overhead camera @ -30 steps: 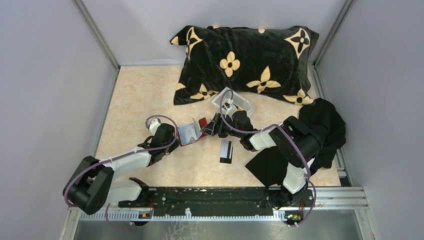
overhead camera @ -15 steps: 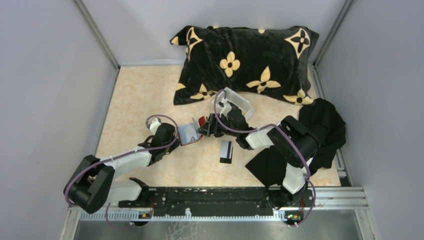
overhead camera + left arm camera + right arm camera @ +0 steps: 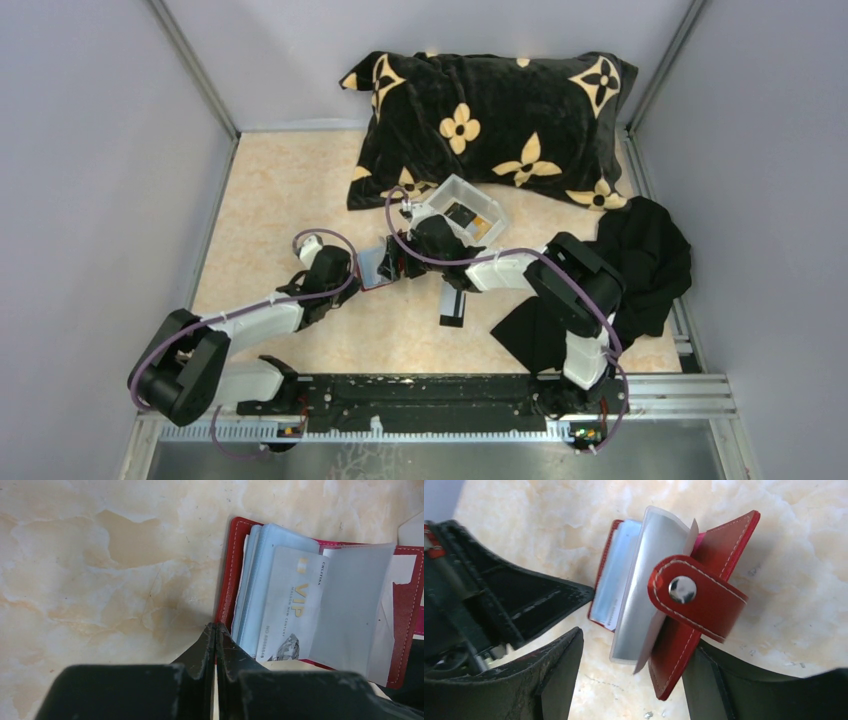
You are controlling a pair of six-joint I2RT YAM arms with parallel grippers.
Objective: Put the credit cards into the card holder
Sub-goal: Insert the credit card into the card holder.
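The red card holder point(image 3: 372, 266) lies open on the marble table between both grippers. Its clear pockets hold a pale VIP card point(image 3: 290, 610). My left gripper point(image 3: 215, 626) is shut, its tips touching the card holder's point(image 3: 230, 580) red left edge. My right gripper point(image 3: 636, 640) is open and straddles the near end of the card holder point(image 3: 704, 605); the snap flap and the clear pockets stand up between its fingers, and the right finger point(image 3: 724, 680) is close beside the red cover. A pale grey credit card with a black stripe and a black end lies on the table, partly under the right arm.
A small white tray point(image 3: 470, 195) with a dark item inside stands just behind the right gripper. A black pillow with yellow flowers point(image 3: 490, 120) fills the back. Black cloth point(image 3: 640, 270) is heaped at the right. Grey walls close both sides.
My right gripper has swung left, away from the white tray, and now sits around the card holder's end. The tray is uncovered. The left arm has stayed put.
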